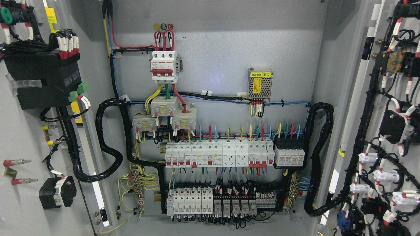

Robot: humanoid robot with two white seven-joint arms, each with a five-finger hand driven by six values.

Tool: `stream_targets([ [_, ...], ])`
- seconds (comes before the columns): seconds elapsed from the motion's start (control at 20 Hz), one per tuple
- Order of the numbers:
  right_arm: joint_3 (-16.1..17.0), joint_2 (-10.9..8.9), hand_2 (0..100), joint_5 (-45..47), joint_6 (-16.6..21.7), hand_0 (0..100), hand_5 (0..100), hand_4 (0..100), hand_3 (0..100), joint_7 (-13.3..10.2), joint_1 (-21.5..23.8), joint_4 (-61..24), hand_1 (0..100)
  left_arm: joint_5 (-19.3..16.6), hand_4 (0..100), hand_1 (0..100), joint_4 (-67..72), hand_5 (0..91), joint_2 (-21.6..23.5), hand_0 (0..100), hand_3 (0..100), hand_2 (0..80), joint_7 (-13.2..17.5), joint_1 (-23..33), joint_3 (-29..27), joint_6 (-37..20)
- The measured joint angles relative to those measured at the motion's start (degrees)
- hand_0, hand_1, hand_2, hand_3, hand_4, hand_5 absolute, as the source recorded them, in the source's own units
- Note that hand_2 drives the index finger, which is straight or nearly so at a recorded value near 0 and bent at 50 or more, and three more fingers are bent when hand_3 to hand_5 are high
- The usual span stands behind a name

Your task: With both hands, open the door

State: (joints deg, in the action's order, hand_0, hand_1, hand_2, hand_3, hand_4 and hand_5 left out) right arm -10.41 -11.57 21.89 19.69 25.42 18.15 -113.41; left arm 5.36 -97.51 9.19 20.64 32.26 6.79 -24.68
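At nine o'clock and three o'clock in my head view, the two grey metal cabinet doors, the left door [19, 196] and the right door [364, 108], stand swung wide open, their inner faces carrying black wiring looms. Between them I see the grey back panel [216, 49]. On it, a white three-pole breaker with red levers [164, 65] sits toward eleven o'clock, a perforated metal power supply with a yellow label [260, 84] toward two o'clock, and a row of white breakers [219, 154] just below centre. Neither robot hand shows anywhere in my view, so I cannot tell how either one is set.
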Motion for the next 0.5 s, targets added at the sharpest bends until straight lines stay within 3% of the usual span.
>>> stream_targets([
  [0.2, 3.15, -0.67, 4, 0.12, 6.5, 0, 0, 0, 0, -1.84, 3.04, -1.94, 50, -0.24, 0, 56, -5.81, 0.0, 0.51, 12, 0, 0.0, 0.04, -0.65, -0.68, -7.15],
  [0.5, 6.17, -1.34, 4, 0.52, 16.04, 0, 0, 0, 0, -2.99, 5.73, -3.79, 50, 0.71, 0, 56, -11.45, 0.0, -0.25, 12, 0, 0.0, -0.19, -3.27, -3.47, -11.58],
])
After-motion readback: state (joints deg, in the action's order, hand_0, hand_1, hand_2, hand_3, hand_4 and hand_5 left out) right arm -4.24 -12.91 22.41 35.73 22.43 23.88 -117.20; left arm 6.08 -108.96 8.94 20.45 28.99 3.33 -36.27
